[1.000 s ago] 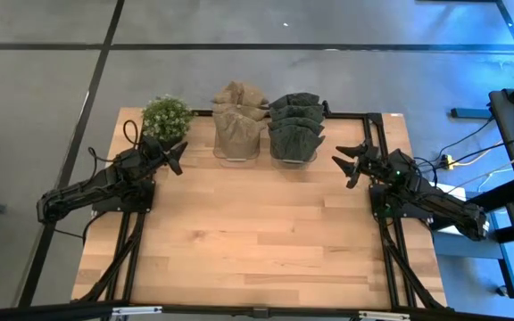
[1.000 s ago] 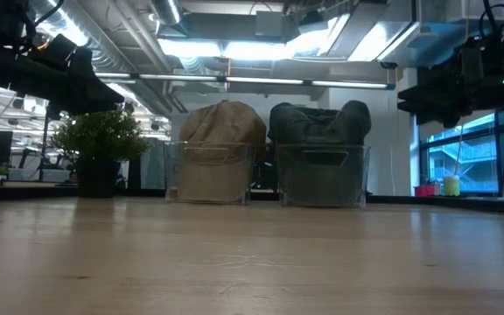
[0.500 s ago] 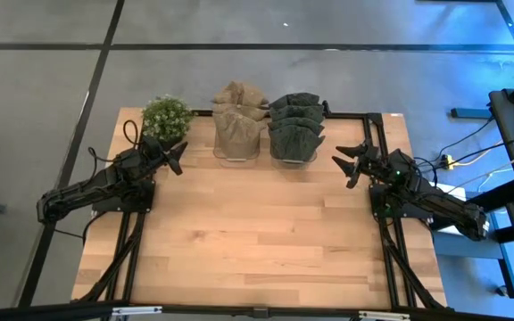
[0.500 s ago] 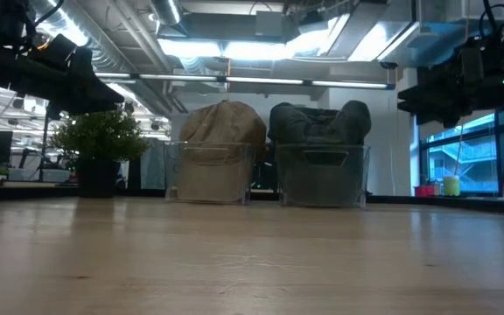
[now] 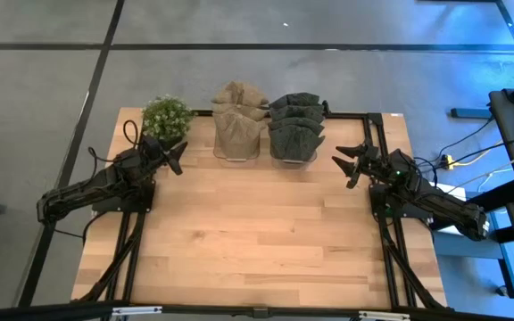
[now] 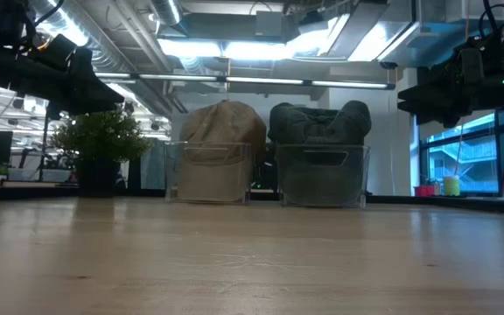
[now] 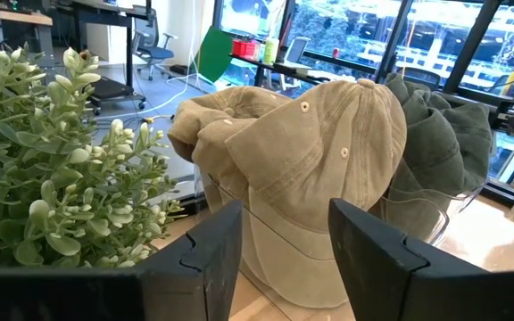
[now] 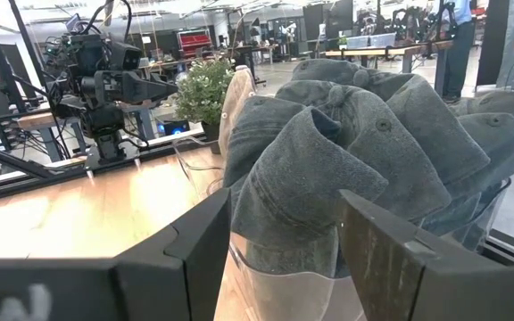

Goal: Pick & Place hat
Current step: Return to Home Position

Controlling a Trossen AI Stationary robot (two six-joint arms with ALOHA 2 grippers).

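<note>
A stack of tan caps (image 5: 237,120) stands in a clear holder at the table's far edge, and a stack of dark green caps (image 5: 294,125) stands in a second clear holder to its right. Both show in the low view, the tan caps (image 6: 220,149) and the green caps (image 6: 320,144). My left gripper (image 5: 176,159) is open and empty, above the table left of the tan caps (image 7: 310,169). My right gripper (image 5: 349,164) is open and empty, right of the green caps (image 8: 346,169).
A small potted plant (image 5: 166,116) stands at the far left corner, close beside my left gripper. The bare wooden tabletop (image 5: 257,232) stretches from the holders to the near edge. A black frame rail (image 5: 364,114) runs along the far edge.
</note>
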